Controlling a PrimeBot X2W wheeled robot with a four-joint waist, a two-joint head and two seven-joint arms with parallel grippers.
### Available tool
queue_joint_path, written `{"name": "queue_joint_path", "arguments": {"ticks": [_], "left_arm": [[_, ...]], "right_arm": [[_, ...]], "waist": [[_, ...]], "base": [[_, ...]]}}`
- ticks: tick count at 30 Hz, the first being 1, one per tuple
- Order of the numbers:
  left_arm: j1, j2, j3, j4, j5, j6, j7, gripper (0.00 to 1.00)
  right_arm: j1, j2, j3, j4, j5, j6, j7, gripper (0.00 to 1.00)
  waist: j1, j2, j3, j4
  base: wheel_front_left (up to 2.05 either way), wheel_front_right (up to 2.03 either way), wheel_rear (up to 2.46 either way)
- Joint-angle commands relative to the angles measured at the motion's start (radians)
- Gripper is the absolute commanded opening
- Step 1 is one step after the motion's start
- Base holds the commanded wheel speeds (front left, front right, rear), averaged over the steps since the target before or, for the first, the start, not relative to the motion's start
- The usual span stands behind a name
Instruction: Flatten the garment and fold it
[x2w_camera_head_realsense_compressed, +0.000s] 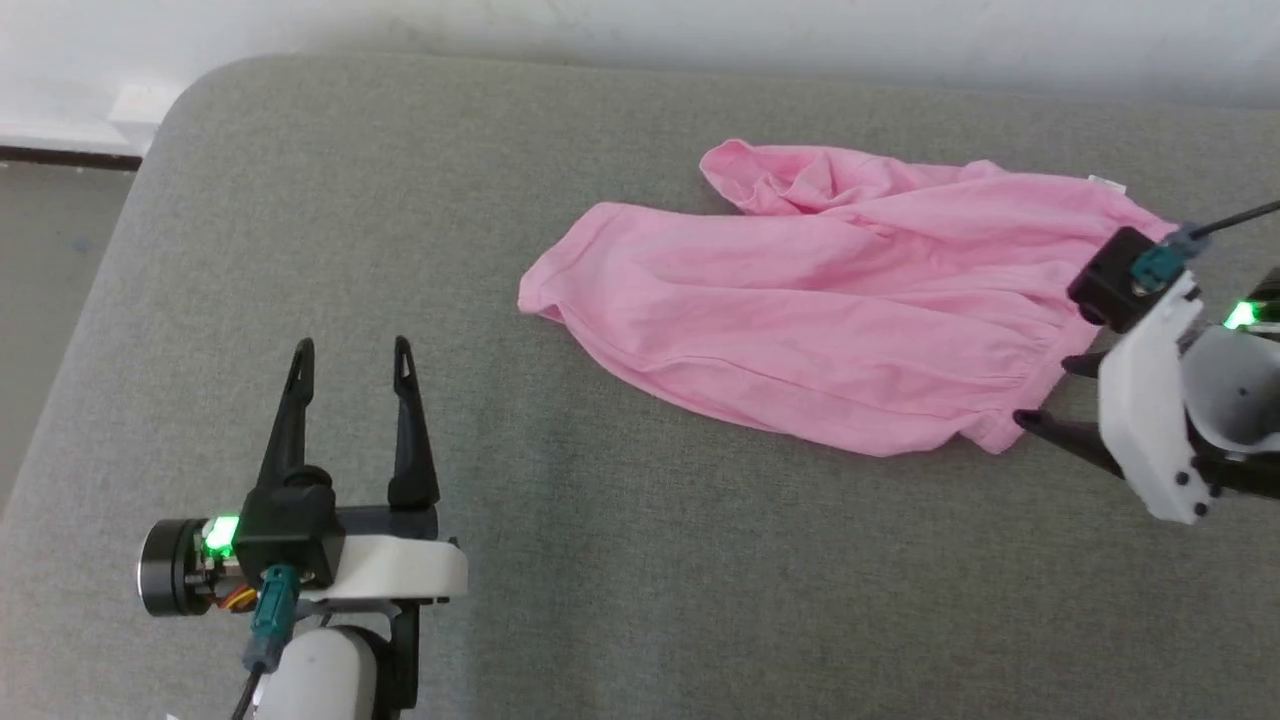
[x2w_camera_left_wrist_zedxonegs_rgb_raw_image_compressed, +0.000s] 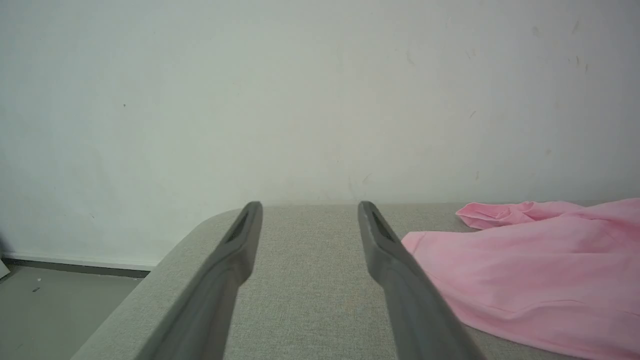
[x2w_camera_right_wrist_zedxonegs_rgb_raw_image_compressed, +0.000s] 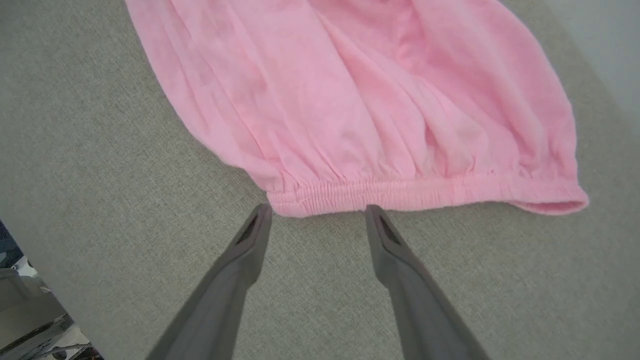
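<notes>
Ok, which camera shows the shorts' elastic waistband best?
The right wrist view: the waistband runs across it whole, its gathers sharp, just beyond the open right gripper. The head view has it at the right end of the shorts, partly behind the right arm. The left wrist view gives the shorts' opposite end.

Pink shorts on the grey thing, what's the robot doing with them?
The robot is meant to flatten and fold the pink shorts, which lie rumpled on the grey padded surface. Nothing is gripped yet. Its right pincer is open, with its tips right at the stretchy waistband. Its left pincer is open too, over bare padding, apart from the shorts.
</notes>
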Motion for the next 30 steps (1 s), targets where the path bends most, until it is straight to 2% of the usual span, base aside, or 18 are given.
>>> {"name": "queue_joint_path", "arguments": {"ticks": [1, 6, 10, 11, 12, 17, 22, 26, 28, 30], "left_arm": [[-0.015, -0.003, -0.002, 0.001, 0.006, -0.002, -0.005, 1.0], [-0.034, -0.007, -0.002, 0.003, 0.006, -0.002, -0.005, 1.0], [-0.044, -0.009, 0.002, 0.008, 0.005, -0.002, -0.005, 1.0], [-0.045, -0.009, 0.005, 0.009, 0.005, -0.002, -0.005, 1.0], [-0.046, -0.007, 0.009, 0.01, 0.004, -0.001, -0.005, 1.0], [-0.06, 0.014, 0.025, 0.026, 0.006, -0.013, -0.005, 1.0], [-0.125, 0.07, 0.047, 0.064, 0.001, -0.052, -0.005, 1.0], [-0.221, 0.146, 0.032, 0.177, -0.01, -0.151, -0.002, 1.0], [-0.288, 0.173, 0.009, 0.243, -0.031, -0.223, 0.048, 1.0], [-0.359, 0.205, -0.025, 0.294, -0.046, -0.274, 0.135, 1.0]], "right_arm": [[0.018, 0.024, 0.002, 0.024, -0.003, -0.002, -0.002, 1.0], [0.062, 0.125, 0.005, 0.162, 0.0, -0.002, -0.01, 1.0], [0.122, 0.165, 0.009, 0.204, -0.029, -0.002, 0.013, 1.0], [0.131, 0.169, 0.009, 0.206, -0.036, -0.002, 0.005, 0.44], [0.136, 0.173, 0.009, 0.207, -0.044, -0.002, -0.012, 0.0], [0.13, 0.16, 0.009, 0.189, -0.085, -0.002, -0.146, 0.0], [0.121, 0.089, 0.004, 0.101, -0.126, -0.002, -0.281, 0.0], [0.144, 0.031, -0.017, 0.021, -0.154, -0.002, -0.33, 0.0], [0.162, 0.009, -0.032, -0.007, -0.167, -0.002, -0.339, 0.0], [0.182, -0.002, -0.048, -0.027, -0.175, -0.002, -0.342, 0.0]], "waist": [[0.0, 0.0, 0.017, 0.015], [0.0, 0.0, 0.047, 0.033], [0.0, 0.0, 0.056, 0.04], [0.0, 0.0, 0.057, 0.039], [0.0, 0.0, 0.056, 0.036], [0.0, 0.0, 0.034, 0.012], [0.0, 0.0, -0.004, -0.012], [0.0, 0.0, -0.027, -0.035], [0.0, 0.0, -0.031, -0.042], [0.0, 0.0, -0.03, -0.05]], "base": [[0.0, 0.0, 0.0], [0.0, 0.0, 0.0], [0.0, 0.0, 0.0], [0.0, 0.0, 0.0], [0.0, 0.0, 0.0], [0.0, 0.0, 0.0], [0.0, 0.0, 0.0], [0.0, 0.0, 0.0], [0.0, 0.0, 0.0], [0.0, 0.0, 0.0]]}}
